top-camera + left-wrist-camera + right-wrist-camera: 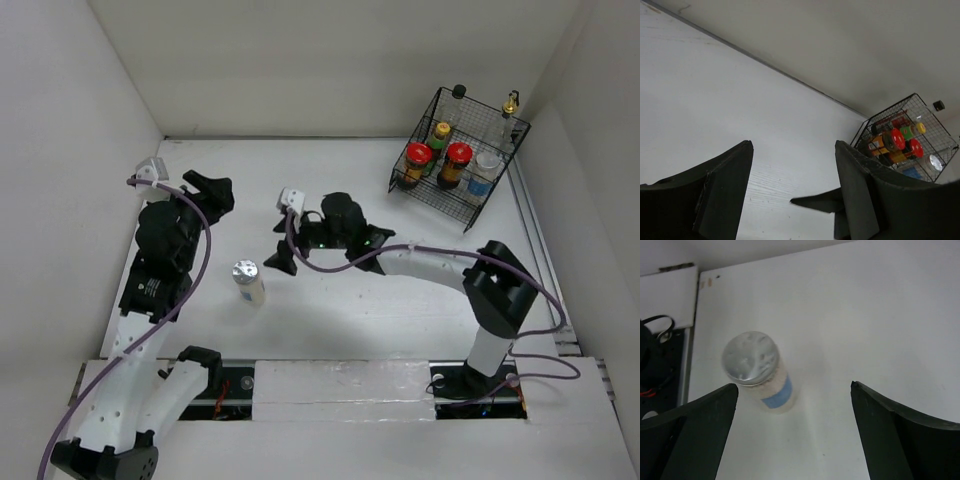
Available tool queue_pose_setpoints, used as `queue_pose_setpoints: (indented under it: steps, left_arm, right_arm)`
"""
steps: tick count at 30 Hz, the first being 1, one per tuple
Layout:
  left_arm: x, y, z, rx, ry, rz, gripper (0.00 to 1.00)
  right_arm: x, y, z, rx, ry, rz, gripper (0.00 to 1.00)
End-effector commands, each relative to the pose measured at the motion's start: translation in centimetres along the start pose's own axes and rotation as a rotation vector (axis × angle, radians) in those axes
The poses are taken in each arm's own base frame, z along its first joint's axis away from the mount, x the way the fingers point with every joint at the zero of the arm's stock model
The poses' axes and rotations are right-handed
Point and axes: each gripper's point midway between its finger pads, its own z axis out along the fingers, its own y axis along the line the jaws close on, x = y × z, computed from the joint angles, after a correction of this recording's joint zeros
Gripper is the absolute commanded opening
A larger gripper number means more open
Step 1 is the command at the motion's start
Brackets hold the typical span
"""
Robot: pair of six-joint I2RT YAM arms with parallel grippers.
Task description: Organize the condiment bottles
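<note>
One silver-capped white shaker (248,282) with a blue label stands alone on the table, left of centre. My right gripper (276,243) hovers just beyond it, open. In the right wrist view the shaker (760,372) stands close to the left finger (700,425), with nothing between the jaws of the gripper (794,387). My left gripper (213,188) is open and empty at the far left, and its wrist view shows the gripper (793,145) over bare table. The other condiment bottles stand in the black wire rack (500,190): two red-lidded jars (418,160), a yellow-capped one (441,132) and another shaker (485,172).
The wire rack (880,117) sits in the far right corner against the walls. A black-capped bottle (459,95) and a clear bottle (510,105) stand at its back. White walls close in the table on the left, back and right.
</note>
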Motion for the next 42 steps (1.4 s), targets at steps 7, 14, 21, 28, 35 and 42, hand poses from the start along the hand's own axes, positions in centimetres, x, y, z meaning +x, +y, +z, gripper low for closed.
queue_pose_setpoints:
  steps: [7, 14, 21, 28, 35, 42]
  left_arm:
    - [-2.6, -0.2, -1.1, -0.014, -0.089, -0.033, 0.62]
    - [-2.3, -0.5, -0.9, 0.003, -0.076, -0.024, 0.62]
    - [-2.5, -0.6, -1.1, 0.008, -0.083, -0.025, 0.62]
    - [-2.1, -0.5, -1.0, 0.011, -0.071, -0.023, 0.62]
    - [-1.4, -0.6, -0.6, 0.016, -0.045, -0.019, 0.62]
    - [-0.2, -2.5, -0.1, 0.127, 0.020, 0.013, 0.63]
  right_arm:
    - [-0.9, 5.8, 4.0, -0.222, 0.021, -0.106, 1.00]
    - [1.5, 7.1, 7.4, -0.290, 0.062, -0.089, 1.00]
    - [3.4, 9.1, 9.3, -0.340, 0.102, -0.077, 1.00]
    - [1.9, 7.7, 9.1, -0.229, 0.029, -0.072, 0.49]
    - [-6.5, 2.1, 1.2, -0.073, -0.222, 0.026, 0.43]
    - [-12.2, -11.6, -16.6, 0.606, -0.411, 0.078, 0.43]
